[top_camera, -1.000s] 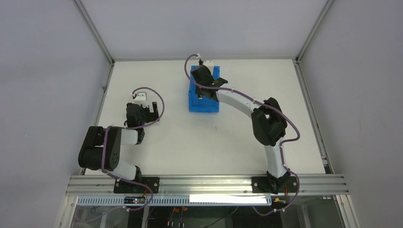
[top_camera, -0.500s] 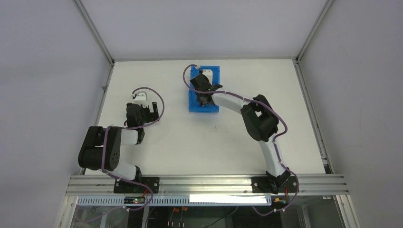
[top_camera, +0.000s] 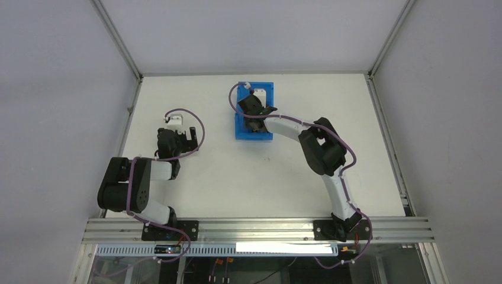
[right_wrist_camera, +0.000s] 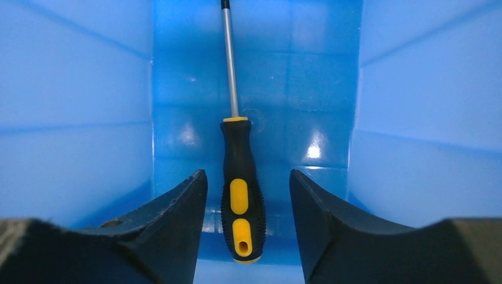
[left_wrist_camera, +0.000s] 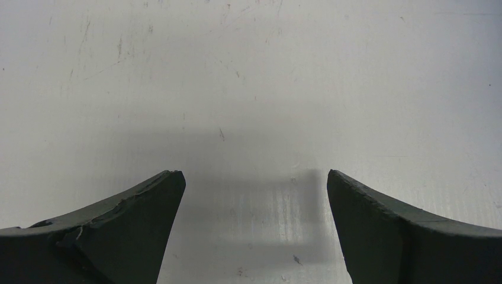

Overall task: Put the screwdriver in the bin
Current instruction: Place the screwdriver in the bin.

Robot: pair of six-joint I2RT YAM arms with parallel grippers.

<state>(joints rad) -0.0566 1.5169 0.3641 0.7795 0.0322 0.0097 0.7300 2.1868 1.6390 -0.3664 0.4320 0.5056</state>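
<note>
The screwdriver (right_wrist_camera: 241, 201), black handle with yellow patches and a thin metal shaft, lies on the floor of the blue bin (right_wrist_camera: 71, 118), shaft pointing away from the camera. My right gripper (right_wrist_camera: 248, 180) is open inside the bin, one jaw on each side of the handle with gaps to it. In the top view the right gripper (top_camera: 253, 112) hangs over the blue bin (top_camera: 267, 89) at the far middle of the table and hides the screwdriver. My left gripper (left_wrist_camera: 254, 177) is open and empty just above bare table, at the left in the top view (top_camera: 188, 135).
The bin's blue walls stand close on both sides of the right gripper. White enclosure walls and metal frame rails (top_camera: 118, 41) surround the table. A metal rail (top_camera: 254, 228) runs along the near edge by the arm bases.
My right arm drew in toward the bin's left side and the gripper lowered into the bin. The left arm has not moved.
</note>
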